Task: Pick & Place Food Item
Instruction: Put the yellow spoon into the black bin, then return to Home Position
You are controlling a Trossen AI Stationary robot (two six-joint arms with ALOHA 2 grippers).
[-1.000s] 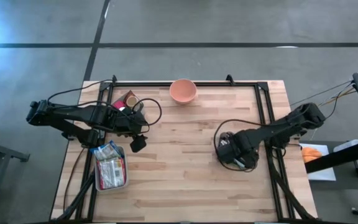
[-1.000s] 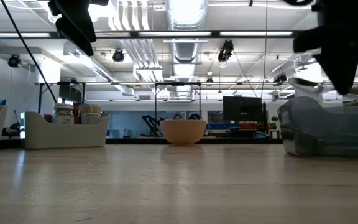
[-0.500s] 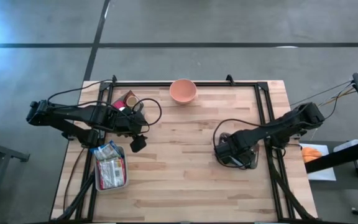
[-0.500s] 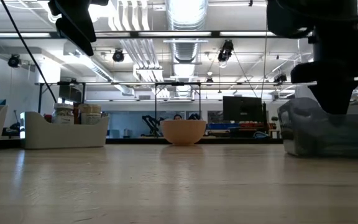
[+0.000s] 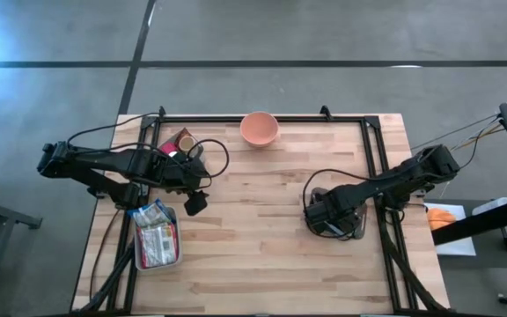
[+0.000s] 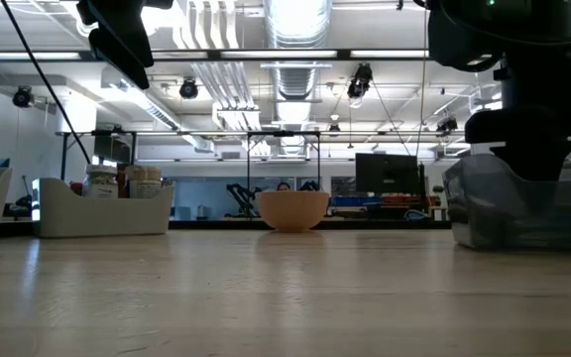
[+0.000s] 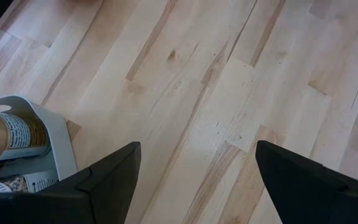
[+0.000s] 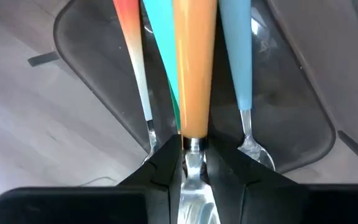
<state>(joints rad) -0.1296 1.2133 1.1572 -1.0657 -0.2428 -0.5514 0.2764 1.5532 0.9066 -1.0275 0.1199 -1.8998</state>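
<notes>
The right gripper (image 8: 191, 165) sits down in a dark bin (image 8: 291, 143) at the table's (image 5: 262, 238) right side, its fingers (image 8: 161, 168) pinched narrowly around the metal neck of an orange-handled utensil (image 8: 194, 62). The utensil's working end is hidden between the fingers — spoon or fork, I cannot tell. Its handle runs straight away from the gripper, alongside other coloured-handled cutlery. The left gripper (image 5: 194, 204) waits wide open near the left trays.
</notes>
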